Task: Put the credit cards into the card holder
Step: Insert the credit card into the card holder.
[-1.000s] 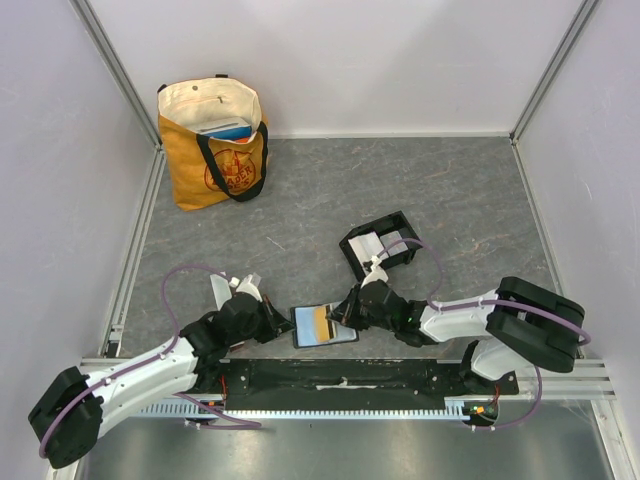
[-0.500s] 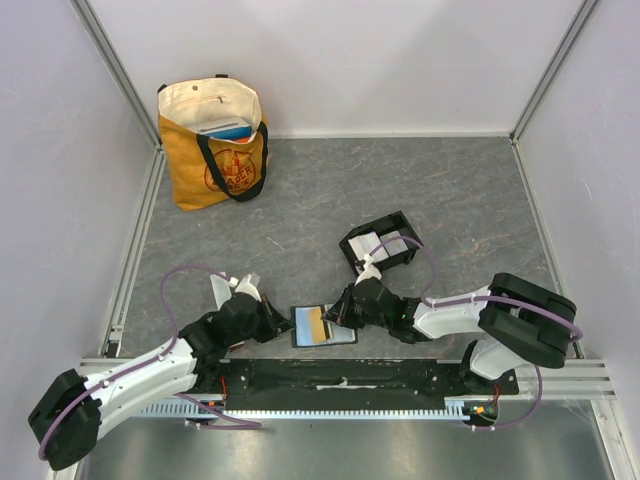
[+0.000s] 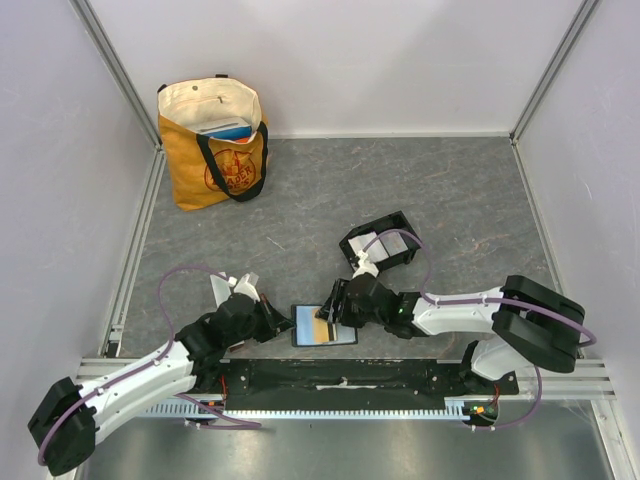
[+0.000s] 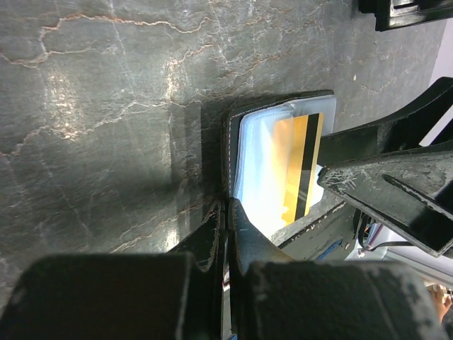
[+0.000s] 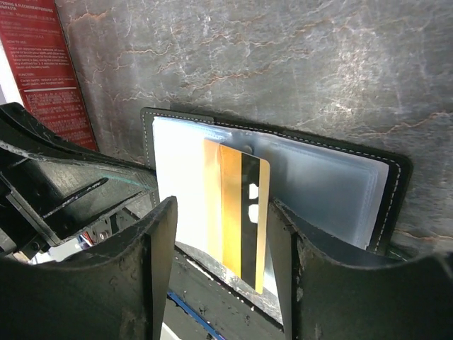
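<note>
The tote bag (image 3: 213,140) stood far off at 11 o'clock from the open wallet (image 3: 308,335), the card holder (image 3: 380,245) near at 1 o'clock. The left gripper (image 4: 226,212) pinched the wallet's edge, while the right gripper (image 5: 221,227) gaped astride the orange-gold card (image 5: 237,212) lying in the wallet.

Left arm (image 3: 140,372): white shells on links, black joint housings, chunky black shoulder block toward 7 o'clock of top view. Right arm (image 3: 455,312): same white-black build, big black housing toward 4 o'clock. Purple cable (image 3: 160,300) loops beside each arm. Small white piece (image 3: 247,283) atop each wrist. Small orange-red connector (image 3: 487,408) at right base. Left gripper (image 4: 226,212), right gripper (image 5: 223,212): matte black fingers, scuffed, grainy.
</note>
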